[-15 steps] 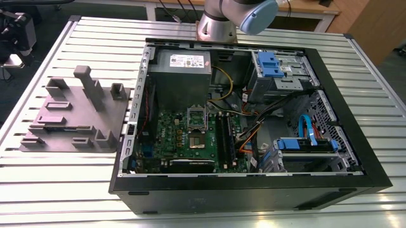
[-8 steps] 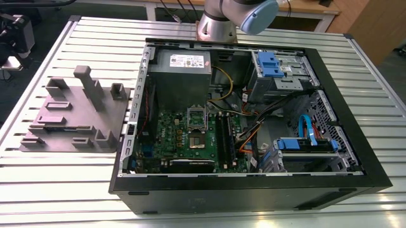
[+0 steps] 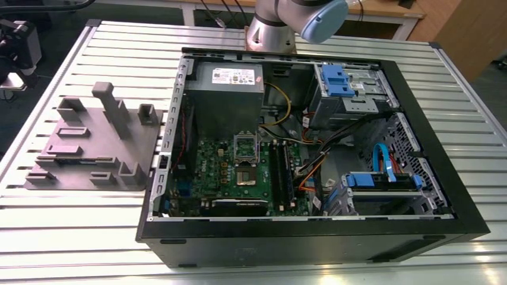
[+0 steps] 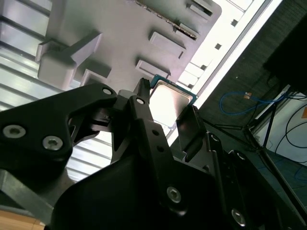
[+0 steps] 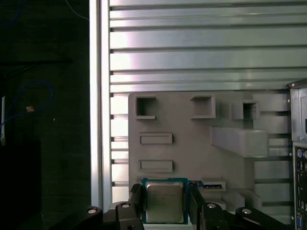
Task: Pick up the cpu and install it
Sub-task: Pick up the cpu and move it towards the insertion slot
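My hand (image 5: 164, 190) is closed on the cpu (image 5: 164, 205). My fingers (image 5: 135, 195) pinch two opposite edges, I judge to leave its metal top untouched and level. It hangs above the grey fixture plate (image 5: 192, 143) on the bench (image 5: 192, 48).

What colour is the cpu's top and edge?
The cpu: silvery-grey top, green edge; best in first wrist view.

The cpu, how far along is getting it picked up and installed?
Done: the pickup, apparently. The cpu sits clamped between the fingers of the gripper, above the grey plate in both wrist views. In hand: the cpu, held off to the side of the computer case. Left: the installation, since in the exterior view the motherboard socket looks empty.
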